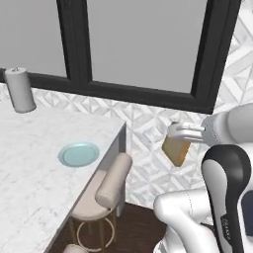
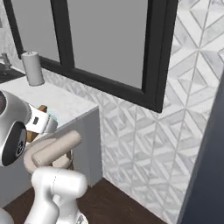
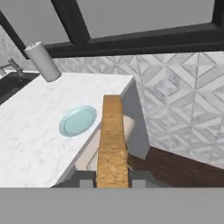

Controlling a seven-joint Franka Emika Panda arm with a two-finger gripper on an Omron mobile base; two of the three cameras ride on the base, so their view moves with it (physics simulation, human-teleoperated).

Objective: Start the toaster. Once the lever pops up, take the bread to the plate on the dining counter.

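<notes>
Hand: the hand [image 1: 179, 133] is clamped on the bread [image 1: 176, 149], held in the air off the tabletop's stool-side edge.
Tabletop: the dining counter, called tabletop [image 1: 29, 183] here, is a white marble slab; a stool [image 1: 112, 179] sits under its overhanging edge.
Plate: the plate [image 1: 79, 154] lies bare near that same edge, by the window-end corner.
Bread: in the hand view the slice [image 3: 112, 140] stands edge-on, long axis running away from the fingers.
Relation: the plate [image 3: 78, 120] lies ahead and left of the slice, so the judged next move is across the edge, then down.
</notes>
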